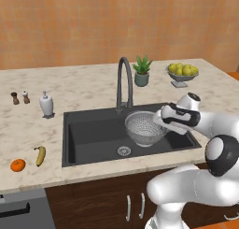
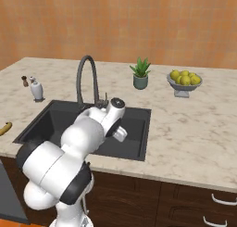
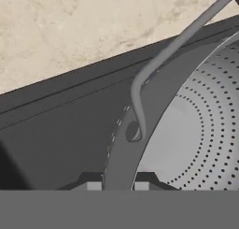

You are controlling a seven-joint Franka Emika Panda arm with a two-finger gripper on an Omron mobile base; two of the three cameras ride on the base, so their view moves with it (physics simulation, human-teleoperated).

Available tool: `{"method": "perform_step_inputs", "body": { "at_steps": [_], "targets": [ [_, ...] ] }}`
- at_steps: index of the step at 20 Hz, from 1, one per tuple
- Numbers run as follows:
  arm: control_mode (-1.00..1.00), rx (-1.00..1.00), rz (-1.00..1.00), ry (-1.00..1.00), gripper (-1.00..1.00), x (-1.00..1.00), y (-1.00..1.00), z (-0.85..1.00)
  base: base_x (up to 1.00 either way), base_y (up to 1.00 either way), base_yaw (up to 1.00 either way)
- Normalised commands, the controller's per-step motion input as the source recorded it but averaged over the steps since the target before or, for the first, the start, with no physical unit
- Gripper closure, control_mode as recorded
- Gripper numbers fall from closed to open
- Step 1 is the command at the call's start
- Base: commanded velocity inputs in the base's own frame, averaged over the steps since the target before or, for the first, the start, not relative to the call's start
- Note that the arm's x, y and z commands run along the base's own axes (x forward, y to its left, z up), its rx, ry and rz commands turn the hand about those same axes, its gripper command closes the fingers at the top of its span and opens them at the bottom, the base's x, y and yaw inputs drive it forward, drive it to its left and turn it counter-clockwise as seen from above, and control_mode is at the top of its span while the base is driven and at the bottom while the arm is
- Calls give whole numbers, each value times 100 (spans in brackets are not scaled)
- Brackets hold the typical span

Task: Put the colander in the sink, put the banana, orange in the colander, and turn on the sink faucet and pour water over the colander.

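Observation:
The silvery perforated colander point(image 1: 144, 127) sits inside the right half of the black sink point(image 1: 93, 134), below the arched spout of the sink faucet point(image 1: 123, 81). I cannot tell whether it touches the basin floor. My gripper point(image 1: 161, 122) is shut on its right rim. In the hand view the rolled rim of the colander point(image 3: 186, 130) runs between the tips of my gripper point(image 3: 117, 186), with the colander's wire handle point(image 3: 177, 41) curving above. The banana point(image 1: 40, 155) and the orange point(image 1: 17, 165) lie on the counter left of the sink, far from the gripper.
A white soap dispenser point(image 1: 45, 104) and two small shakers point(image 1: 20, 97) stand on the counter at the back left. A potted plant point(image 1: 142, 71) and a footed bowl of yellow-green fruit point(image 1: 182, 74) stand behind the sink to the right.

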Motion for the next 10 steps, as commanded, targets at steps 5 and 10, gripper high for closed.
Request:
{"method": "perform_step_inputs", "body": {
  "at_steps": [5, 10],
  "targets": [
    [-100, 0, 0, 0, 100, 34, 1, -40, 0, 0, 0],
    [-100, 0, 1, 0, 100, 34, 3, -34, 0, 0, 0]
  ]
}}
